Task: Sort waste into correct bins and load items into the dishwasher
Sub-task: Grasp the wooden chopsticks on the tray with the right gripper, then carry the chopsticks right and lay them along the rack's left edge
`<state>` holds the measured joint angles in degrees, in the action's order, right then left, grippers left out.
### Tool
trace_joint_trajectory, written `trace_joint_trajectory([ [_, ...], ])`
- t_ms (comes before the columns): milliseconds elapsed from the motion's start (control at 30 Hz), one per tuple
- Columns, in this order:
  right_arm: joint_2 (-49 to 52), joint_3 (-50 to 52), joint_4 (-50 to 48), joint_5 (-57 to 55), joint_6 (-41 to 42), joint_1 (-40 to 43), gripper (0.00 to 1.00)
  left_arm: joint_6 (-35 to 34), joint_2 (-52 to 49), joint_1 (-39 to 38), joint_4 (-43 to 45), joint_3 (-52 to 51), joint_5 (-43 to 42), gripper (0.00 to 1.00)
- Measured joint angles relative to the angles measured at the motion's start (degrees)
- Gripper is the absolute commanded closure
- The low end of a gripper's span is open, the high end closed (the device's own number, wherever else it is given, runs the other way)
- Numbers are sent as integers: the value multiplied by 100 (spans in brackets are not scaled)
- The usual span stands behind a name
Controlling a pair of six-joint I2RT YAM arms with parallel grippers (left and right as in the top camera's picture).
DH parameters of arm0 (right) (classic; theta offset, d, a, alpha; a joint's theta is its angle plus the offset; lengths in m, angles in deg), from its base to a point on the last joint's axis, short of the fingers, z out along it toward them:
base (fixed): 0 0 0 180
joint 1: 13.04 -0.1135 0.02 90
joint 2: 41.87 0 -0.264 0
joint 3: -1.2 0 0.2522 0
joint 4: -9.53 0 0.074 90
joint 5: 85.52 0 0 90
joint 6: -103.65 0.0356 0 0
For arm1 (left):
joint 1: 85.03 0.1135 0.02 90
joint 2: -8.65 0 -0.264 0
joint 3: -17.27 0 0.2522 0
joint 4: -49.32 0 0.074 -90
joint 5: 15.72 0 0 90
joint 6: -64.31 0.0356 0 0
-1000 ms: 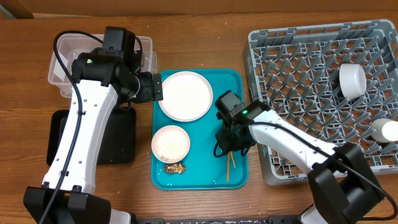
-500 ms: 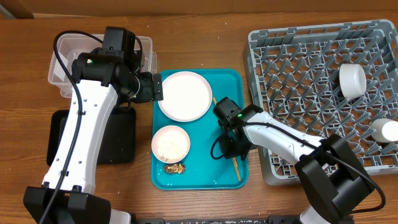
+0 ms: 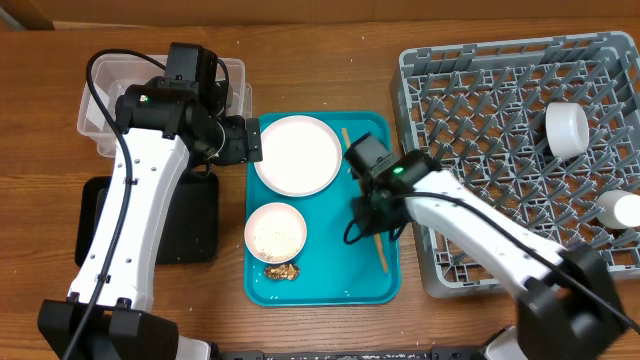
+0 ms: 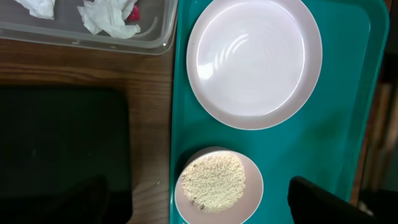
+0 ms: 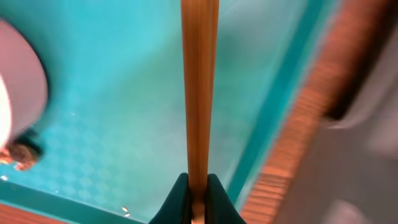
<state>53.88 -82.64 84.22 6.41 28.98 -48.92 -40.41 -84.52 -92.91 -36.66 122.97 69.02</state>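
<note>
My right gripper (image 5: 199,194) is shut on the wooden chopsticks (image 5: 199,93), which run straight out from its jaws over the teal tray (image 5: 112,93). In the overhead view the chopsticks (image 3: 378,250) slant down the tray's right side under that gripper (image 3: 372,215). The white plate (image 3: 297,153) and a bowl of rice (image 3: 276,231) sit on the tray, with brown scraps (image 3: 281,270) below the bowl. My left gripper (image 4: 199,208) hangs open beside the white plate, holding nothing. The clear tub (image 4: 93,37) contains tissue (image 4: 106,15) and a red wrapper (image 4: 132,12).
The grey dish rack (image 3: 480,110) stands right of the tray, with a white cup (image 3: 566,130) and another pale item (image 3: 620,210) in it. A black tray (image 3: 195,220) lies on the wooden table left of the teal tray (image 3: 330,285).
My right gripper has closed on the chopsticks and shifted slightly up and right over the tray; the chopsticks now point more towards the tray's far edge. The left arm has not moved.
</note>
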Motion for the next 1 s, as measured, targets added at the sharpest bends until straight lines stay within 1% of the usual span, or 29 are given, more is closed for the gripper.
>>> trace_joint_trajectory([
  [100,-350,-278,264,-326,-63,304,96,0,0,0,0,0,0,7],
  [200,-588,-442,376,-511,-363,780,96,2,0,0,0,0,0,7],
  [267,-629,-457,542,-603,-597,1147,96,2,0,0,0,0,0,7],
  [433,-621,-455,614,-684,-822,1733,96,2,0,0,0,0,0,7],
  [600,-623,-334,560,-708,-1005,1912,96,2,0,0,0,0,0,7],
  [833,-621,363,179,-470,-1086,1912,96,2,0,0,0,0,0,7],
  [933,-621,535,116,-413,-1091,1912,87,0,0,0,0,0,0,8],
  [1000,-621,540,149,-385,-1108,1912,83,0,0,0,0,0,0,8],
])
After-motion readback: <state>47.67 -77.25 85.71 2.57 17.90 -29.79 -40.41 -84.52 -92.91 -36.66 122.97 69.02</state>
